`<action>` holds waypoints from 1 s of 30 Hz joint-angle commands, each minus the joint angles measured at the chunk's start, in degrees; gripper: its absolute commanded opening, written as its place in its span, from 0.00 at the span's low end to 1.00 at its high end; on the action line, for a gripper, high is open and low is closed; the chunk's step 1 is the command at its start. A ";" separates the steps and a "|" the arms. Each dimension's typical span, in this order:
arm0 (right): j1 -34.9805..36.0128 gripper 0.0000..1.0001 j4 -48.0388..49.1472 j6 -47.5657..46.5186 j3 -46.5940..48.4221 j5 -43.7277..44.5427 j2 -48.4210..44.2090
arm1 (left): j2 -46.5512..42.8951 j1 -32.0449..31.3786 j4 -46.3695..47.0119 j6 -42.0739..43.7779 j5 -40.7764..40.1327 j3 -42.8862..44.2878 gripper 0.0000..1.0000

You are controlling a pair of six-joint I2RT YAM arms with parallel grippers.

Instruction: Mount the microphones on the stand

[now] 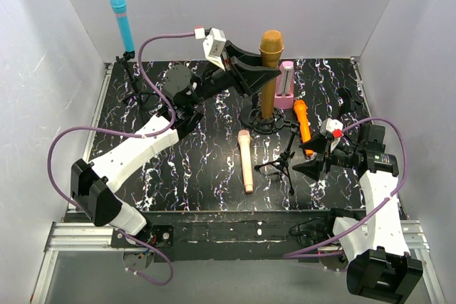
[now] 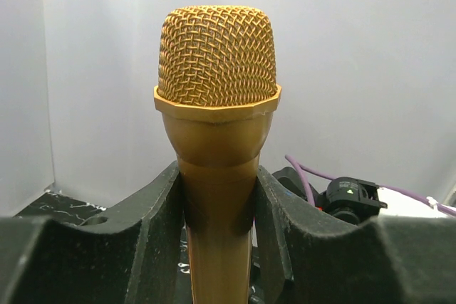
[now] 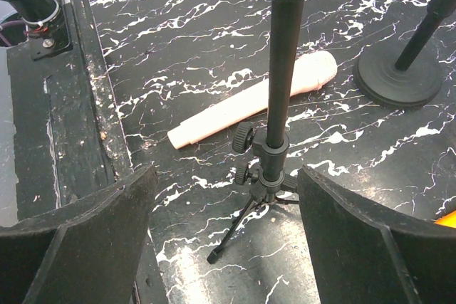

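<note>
Your left gripper (image 1: 262, 69) reaches to about 1 o'clock of the table (image 1: 199, 172), and its jaws are pressed against both sides of the gold microphone (image 1: 271, 69) just under the mesh head. The left wrist view shows each finger (image 2: 146, 236) touching the handle. That microphone stands upright over the round-based stand (image 1: 265, 124), though you cannot tell from these views whether its foot is seated in the holder. Just beside it at 3 o'clock sits a mauve block (image 1: 286, 87). The blue microphone (image 1: 122, 19) is upright on a thin stand (image 1: 132, 72) in the far corner at 10 o'clock. The pink microphone (image 1: 246, 161) lies flat at about 5 o'clock of the table's middle, head towards the far side. The orange microphone (image 1: 303, 122) lies flat at 3 o'clock. Your right gripper (image 1: 306, 159) is at 4 o'clock with its jaws wide apart, both short of the pole of the tripod stand (image 3: 274, 105) and touching neither it nor anything else. The pink microphone lies on the table behind that pole.
</note>
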 commanded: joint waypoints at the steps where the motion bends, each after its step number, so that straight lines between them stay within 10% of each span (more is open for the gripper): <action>1: -0.39 0.86 0.36 -0.47 0.67 -1.66 -0.13 | -0.85 -0.74 2.84 -0.46 -0.87 -2.32 0.00; 23: -0.48 0.86 -0.08 -1.00 0.67 -1.84 -0.13 | -5.07 -0.74 6.27 1.65 -1.13 -17.17 0.00; 30: -0.48 0.86 -0.17 -1.17 0.67 -1.84 0.22 | -7.71 -0.74 1.45 2.27 -2.01 -19.73 0.42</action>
